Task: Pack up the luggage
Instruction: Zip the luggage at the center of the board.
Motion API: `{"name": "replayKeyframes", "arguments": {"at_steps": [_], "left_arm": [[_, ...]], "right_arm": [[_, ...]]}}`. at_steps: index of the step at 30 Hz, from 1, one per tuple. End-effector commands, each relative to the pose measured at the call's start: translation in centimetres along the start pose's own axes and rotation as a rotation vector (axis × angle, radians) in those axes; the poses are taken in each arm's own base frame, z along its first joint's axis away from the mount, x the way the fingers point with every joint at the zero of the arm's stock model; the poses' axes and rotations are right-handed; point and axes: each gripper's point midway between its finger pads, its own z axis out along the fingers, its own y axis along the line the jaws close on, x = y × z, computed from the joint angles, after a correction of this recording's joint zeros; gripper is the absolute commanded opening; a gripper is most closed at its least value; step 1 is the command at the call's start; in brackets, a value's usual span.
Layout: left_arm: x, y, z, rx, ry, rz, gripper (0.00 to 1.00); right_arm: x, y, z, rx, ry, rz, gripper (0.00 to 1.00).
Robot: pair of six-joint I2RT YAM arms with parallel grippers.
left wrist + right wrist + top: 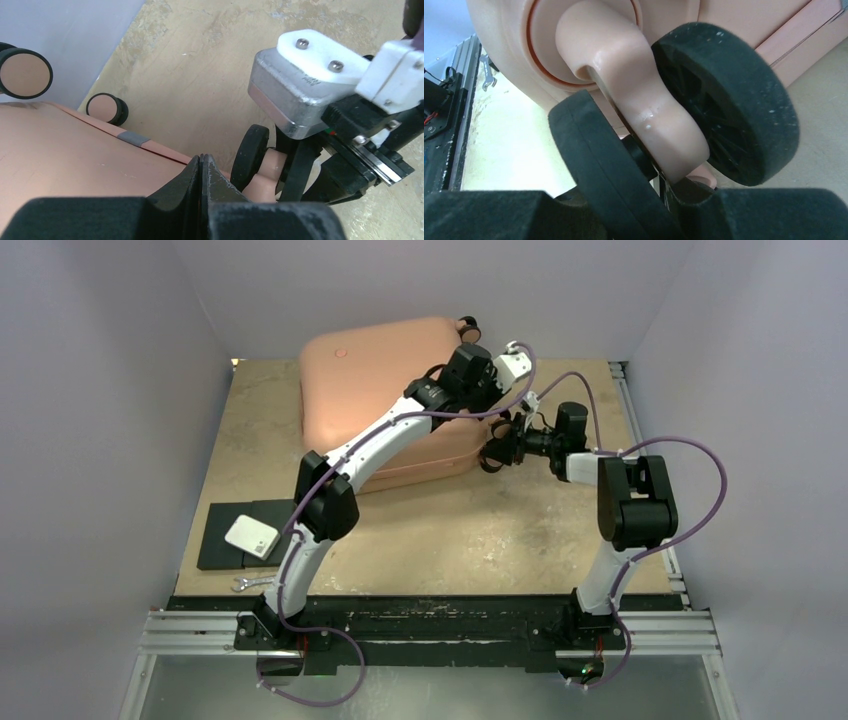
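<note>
Item 1. Large salmon-pink hard-shell luggage with rounded corners (pixel 375 380): it is lying closed and flat on the mottled beige tabletop (pixel 480 530). Its right side is sitting beneath my left jaws.

Item 2. My left jaws: they are pressing together on nothing, tips pointing over the luggage's seam edge. I cannot tell whether they are touching it.

Item 3. Black twin caster wheel on a pink fork (pixel 734 100): it is sitting between my right jaws at the luggage's near right corner.

Item 4. My right jaws: they are standing partly spread around that wheel. I cannot tell whether they are pinching it.

Item 5. Two further pink-faced black wheels (pixel 25 73): they are showing beyond my left jaws.

Item 6. Flat black pad (pixel 225 540) bearing a white box (pixel 252 537): it is resting well behind my left jaws, with a small silver wrench (pixel 250 584) just beside it.
</note>
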Motion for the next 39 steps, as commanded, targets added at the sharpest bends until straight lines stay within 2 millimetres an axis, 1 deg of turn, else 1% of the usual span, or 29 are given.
{"name": "replayKeyframes", "arguments": {"at_steps": [1,2,3,6,7,16,19,21,23,27,30,33,35,38,39], "left_arm": [[8.8,-0.6,-0.8,0.055,0.309,-0.084,0.0],[8.7,-0.7,-0.7,0.059,0.306,-0.087,0.0],[8.7,-0.7,-0.6,0.063,0.303,-0.09,0.0],[8.4,-0.9,-0.3,0.073,0.29,-0.097,0.0],[8.2,-0.9,-0.2,0.072,0.281,-0.099,0.0],[6.0,0.0,1.5,0.033,0.168,-0.108,0.0],[6.1,0.9,2.1,-0.019,0.164,-0.091,0.0],[6.8,1.8,2.5,-0.078,0.183,-0.077,0.0],[7.6,2.2,2.9,-0.115,0.205,-0.057,0.0],[9.6,1.9,3.7,-0.144,0.266,0.002,0.0],[11.6,1.0,4.1,-0.119,0.339,0.047,0.0],[13.8,-0.3,3.3,-0.041,0.432,0.076,0.0],[15.5,-1.2,2.6,0.01,0.49,0.089,0.0],[17.3,-2.6,1.5,0.082,0.555,0.092,0.0],[17.9,-3.1,1.2,0.102,0.572,0.089,0.0]], "right_arm": [[-0.7,0.1,0.4,-0.013,0.01,-0.034,0.3],[-0.7,0.0,0.4,-0.012,0.011,-0.03,0.28],[-0.5,-0.1,0.5,-0.013,0.015,-0.021,0.23],[-0.2,-0.3,0.6,-0.015,0.027,-0.005,0.04],[0.0,-0.4,0.6,-0.01,0.033,0.002,0.01],[-0.2,-1.2,0.3,0.055,0.016,0.045,0.0],[0.3,-1.3,0.2,0.049,0.014,0.098,0.0],[0.7,-1.4,0.2,0.046,0.016,0.121,0.0],[0.8,-1.5,0.2,0.044,0.014,0.128,0.0],[1.1,-1.3,0.3,0.031,0.012,0.151,0.0],[1.4,-1.3,0.2,0.025,0.011,0.202,0.0],[1.7,-1.8,-0.2,0.037,-0.008,0.278,0.0],[1.8,-2.5,-0.4,0.066,-0.016,0.308,0.0],[2.4,-3.6,-0.3,0.114,-0.012,0.364,0.0],[2.5,-4.8,-1.1,0.151,-0.024,0.395,0.0]]}}
